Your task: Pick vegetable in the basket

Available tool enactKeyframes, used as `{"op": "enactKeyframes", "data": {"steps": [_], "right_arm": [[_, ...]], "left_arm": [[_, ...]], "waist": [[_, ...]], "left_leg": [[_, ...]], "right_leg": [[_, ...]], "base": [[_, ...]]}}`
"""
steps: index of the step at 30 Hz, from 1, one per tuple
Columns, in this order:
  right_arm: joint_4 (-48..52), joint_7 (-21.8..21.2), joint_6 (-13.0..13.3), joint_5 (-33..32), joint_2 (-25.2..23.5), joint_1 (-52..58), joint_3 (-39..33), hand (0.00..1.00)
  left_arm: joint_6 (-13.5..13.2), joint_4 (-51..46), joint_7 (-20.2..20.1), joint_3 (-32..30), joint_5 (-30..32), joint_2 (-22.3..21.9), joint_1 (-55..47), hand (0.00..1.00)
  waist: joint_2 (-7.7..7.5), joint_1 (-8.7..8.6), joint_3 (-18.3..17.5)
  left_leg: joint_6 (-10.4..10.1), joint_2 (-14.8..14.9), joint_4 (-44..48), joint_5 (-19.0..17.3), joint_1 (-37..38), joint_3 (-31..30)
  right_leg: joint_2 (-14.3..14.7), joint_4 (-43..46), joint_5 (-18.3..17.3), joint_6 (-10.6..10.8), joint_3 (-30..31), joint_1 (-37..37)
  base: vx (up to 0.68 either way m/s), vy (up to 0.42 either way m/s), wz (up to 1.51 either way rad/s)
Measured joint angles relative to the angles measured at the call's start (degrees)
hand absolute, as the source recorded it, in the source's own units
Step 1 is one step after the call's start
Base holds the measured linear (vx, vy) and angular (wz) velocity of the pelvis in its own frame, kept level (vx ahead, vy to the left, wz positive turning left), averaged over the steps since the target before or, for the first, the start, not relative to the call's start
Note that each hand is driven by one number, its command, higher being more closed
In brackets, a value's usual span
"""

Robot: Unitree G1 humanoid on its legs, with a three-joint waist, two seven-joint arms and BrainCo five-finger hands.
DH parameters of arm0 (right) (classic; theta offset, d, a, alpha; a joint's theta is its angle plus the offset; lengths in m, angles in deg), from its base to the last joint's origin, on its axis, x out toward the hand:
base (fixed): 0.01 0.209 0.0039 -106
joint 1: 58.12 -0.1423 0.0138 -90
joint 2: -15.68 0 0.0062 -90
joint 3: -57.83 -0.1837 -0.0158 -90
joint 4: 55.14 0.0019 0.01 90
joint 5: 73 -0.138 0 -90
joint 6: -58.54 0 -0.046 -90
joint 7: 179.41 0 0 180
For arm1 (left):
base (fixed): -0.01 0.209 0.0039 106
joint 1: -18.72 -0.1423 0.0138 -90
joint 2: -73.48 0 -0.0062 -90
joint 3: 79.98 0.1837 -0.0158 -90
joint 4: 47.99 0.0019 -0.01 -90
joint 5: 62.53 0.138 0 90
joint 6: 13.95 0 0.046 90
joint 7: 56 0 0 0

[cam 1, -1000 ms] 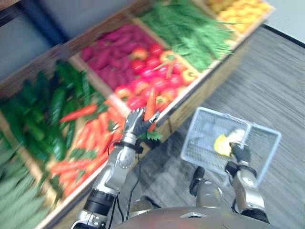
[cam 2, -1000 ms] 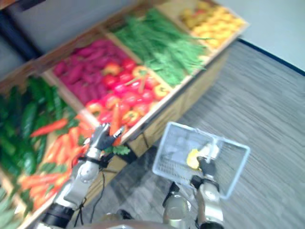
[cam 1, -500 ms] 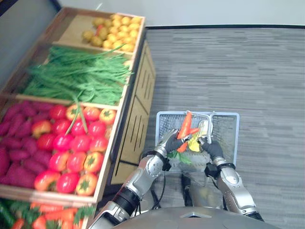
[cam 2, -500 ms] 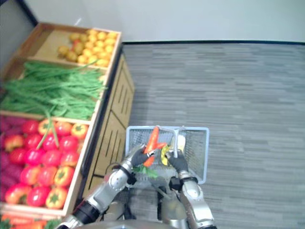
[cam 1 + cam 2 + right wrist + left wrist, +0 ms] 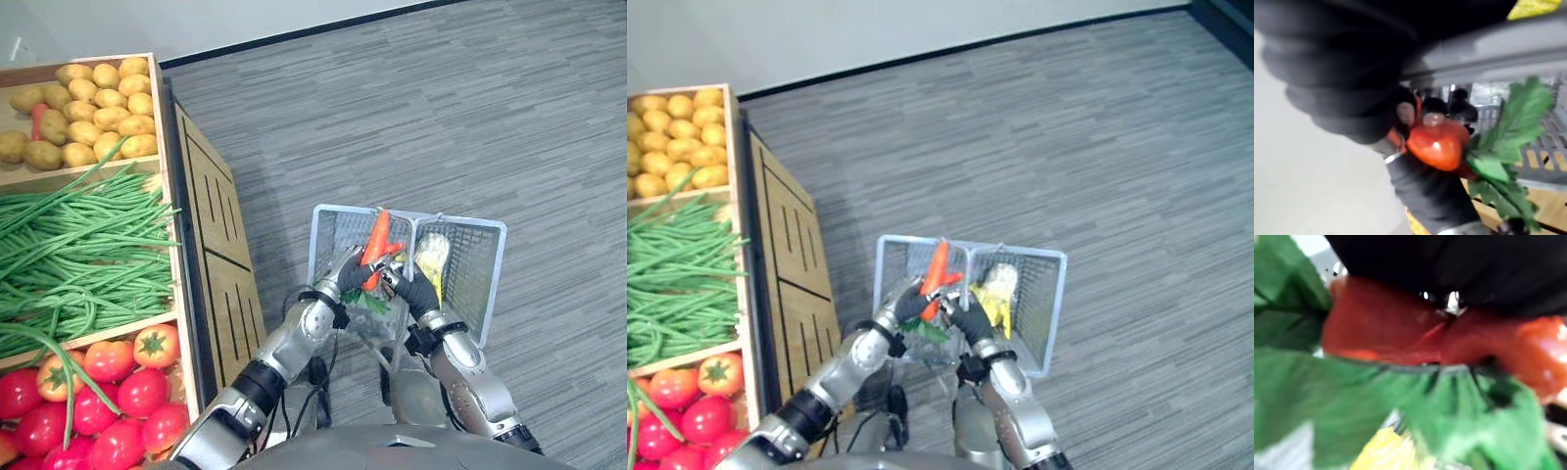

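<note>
My left hand [image 5: 347, 275] is shut on an orange carrot [image 5: 377, 243] with green leaves, and holds it over the left half of a grey wire basket [image 5: 470, 227], its tip towards the far rim. In the left wrist view the carrot [image 5: 1386, 328] and its leaves [image 5: 1352, 401] lie right against the hand. My right hand [image 5: 417, 291] is shut on the basket's handle [image 5: 1488, 58], close beside the left hand. A yellow vegetable [image 5: 432, 257] lies inside the basket. The right wrist view looks at the carrot's [image 5: 1435, 143] leafy end, with the left hand [image 5: 1436, 196] round it.
A wooden produce stand [image 5: 211, 245] runs along my left, with potatoes [image 5: 88, 103], green beans [image 5: 78, 250] and tomatoes [image 5: 108, 392] in separate bins. Grey striped carpet [image 5: 470, 117] lies ahead and to the right of the basket.
My left hand has carried the carrot from the stand's carrot bin across to above the basket. The camera has swung right along the stand. The right hand keeps hold of the basket.
</note>
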Motion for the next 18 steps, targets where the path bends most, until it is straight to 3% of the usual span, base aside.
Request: {"op": "enactKeyframes", "data": {"steps": [1, 3, 9, 12, 18], "right_arm": [[0.02, -0.26, 0.00, -0.62, 0.02, 0.32, -0.03, 1.00], [1.25, -1.99, 0.00, -2.41, 0.46, 3.24, -0.85, 1.00], [5.41, -4.19, 0.00, -4.64, 1.58, 9.46, -5.99, 1.00], [5.16, -4.14, -0.04, -4.43, -0.47, 11.30, -8.22, 1.00], [-7.91, 0.73, -0.52, 2.93, -6.91, 9.16, -18.96, 1.00]], "left_arm": [[0.06, 0.35, 0.22, 0.00, 0.01, -0.06, -0.17, 0.00], [0.17, 2.74, 0.39, 0.24, 0.16, -0.92, -0.25, 0.00], [1.38, 5.75, 0.65, -0.37, 1.00, -2.27, -1.20, 0.00], [1.47, 5.44, 0.83, -2.72, 0.97, -2.00, -3.25, 0.00], [0.45, -6.45, 0.74, -5.24, -2.67, -2.12, -10.58, 0.00]], "waist": [[0.02, -0.02, -0.02], [0.01, -0.36, -0.72], [-0.63, -0.56, -2.24], [-1.10, -0.63, -2.78], [0.27, -1.02, -5.01]], "left_leg": [[-0.25, 0.32, -0.47, 0.16, 0.54, 0.10], [-0.63, 1.12, -2.24, 0.37, 2.07, 1.11], [-0.65, 0.68, -3.36, 0.41, 2.25, 0.97], [-0.48, 0.22, -3.50, 0.53, 2.70, 0.47], [-1.02, -0.18, -7.25, 3.18, 3.37, -0.99]], "right_leg": [[0.40, -0.37, 0.36, -0.01, 0.10, 0.43], [1.43, -2.48, 1.57, -0.11, 0.27, 1.55], [0.96, -9.67, 5.64, 0.99, 0.62, 4.25], [0.42, -12.34, 6.69, 0.72, -0.43, 6.10], [0.11, -14.33, 7.46, 1.03, -2.98, 6.69]], "base": [[0.05, -0.119, -0.34], [0.02, -0.060, -0.25], [-0.04, 0.028, -0.07], [-0.10, 0.008, 0.11], [-0.10, -0.029, 0.13]]}}
